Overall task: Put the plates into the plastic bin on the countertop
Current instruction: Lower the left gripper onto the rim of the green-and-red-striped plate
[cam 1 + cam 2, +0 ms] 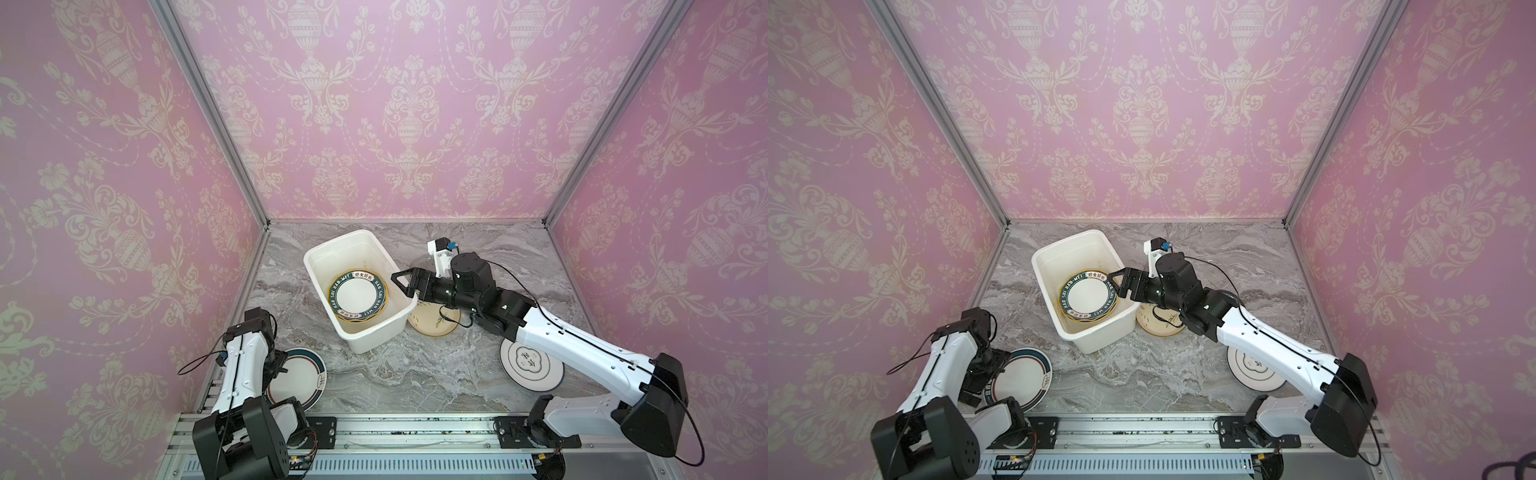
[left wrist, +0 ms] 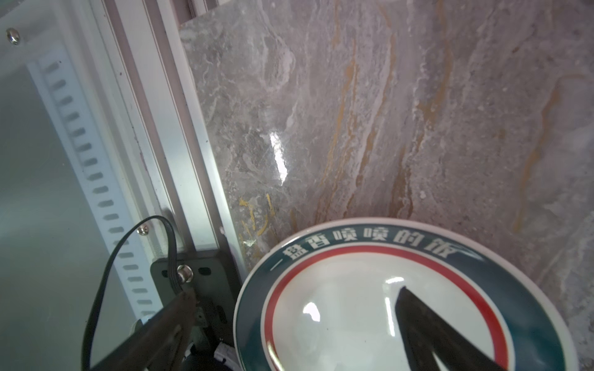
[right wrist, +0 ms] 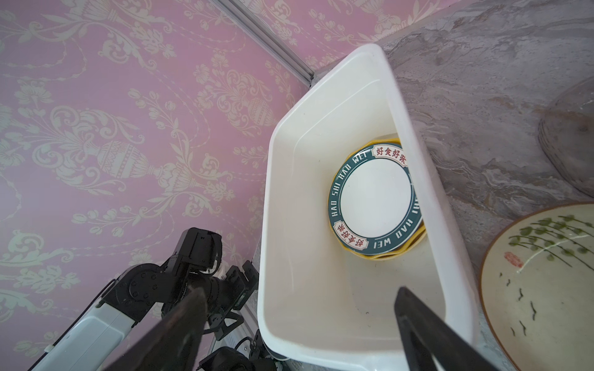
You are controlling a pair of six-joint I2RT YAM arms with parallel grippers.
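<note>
**Loading plates: bin part-filled, four left out**

- Left end effector (image 2: 297, 292): fingers spread wide, nothing gripped. The teal-and-red-rimmed plate (image 2: 369, 305) lies flat on the tabletop (image 2: 385, 128) directly below it. One finger is over the plate's well and the other is off its rim, so the jaws straddle the edge. Cannot tell whether either finger touches it. Not yet lifted.
- Plastic bin (image 1: 376, 332): well ahead of the left end effector, and right under the tips of the right one. Inside, a green-lettered plate (image 3: 376, 199) lies flat on the bin floor on top of a yellow plate (image 3: 385, 257), of which only the edge shows. At least two are loaded; more under them cannot be ruled out.
- Right end effector (image 1: 405, 282): wide and empty, hanging over the bin's near rim with its tips pointing into the bin. My read is that a drop-off has just finished here.
- Cream plate with green sprigs (image 1: 432, 322): below and behind the right end effector, under its wrist. It lies on the tabletop just beside the bin wall.
- Greyish glass plate (image 3: 572, 138): off to the side of the right end effector, faint against the marble.
- White dark-rimmed plate (image 1: 528, 365): well behind the right end effector, partly covered by the forearm.

Tally: four plates in sight outside the bin, so the job looks under half done.
</note>
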